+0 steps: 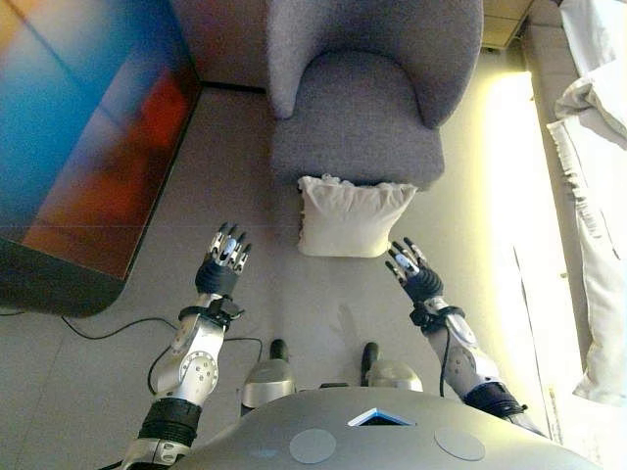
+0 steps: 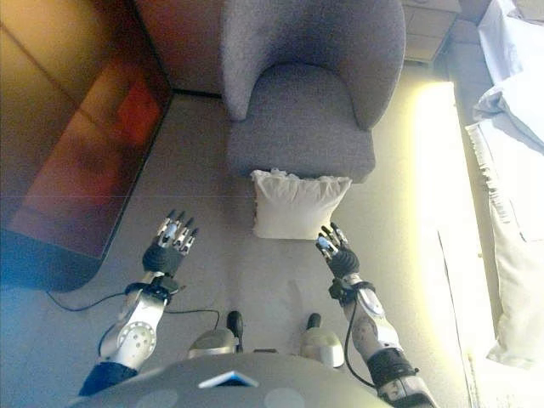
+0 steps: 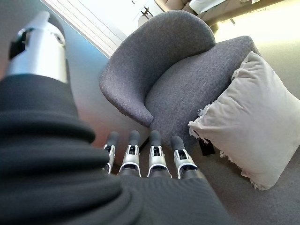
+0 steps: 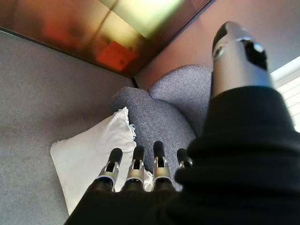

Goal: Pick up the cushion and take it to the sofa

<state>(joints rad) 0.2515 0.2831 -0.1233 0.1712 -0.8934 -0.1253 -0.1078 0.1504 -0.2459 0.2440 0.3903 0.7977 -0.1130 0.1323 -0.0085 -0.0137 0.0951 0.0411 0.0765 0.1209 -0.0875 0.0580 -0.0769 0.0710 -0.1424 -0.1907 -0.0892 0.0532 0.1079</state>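
One cushion (image 1: 353,217) against armchair (image 1: 362,108), both hands empty

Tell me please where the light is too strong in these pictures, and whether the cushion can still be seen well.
In the left eye view, a bright band of light washes out the floor right of the armchair. In the left wrist view, the window behind the armchair is blown white. The cushion stays evenly lit and clear in all views, also past the right hand.
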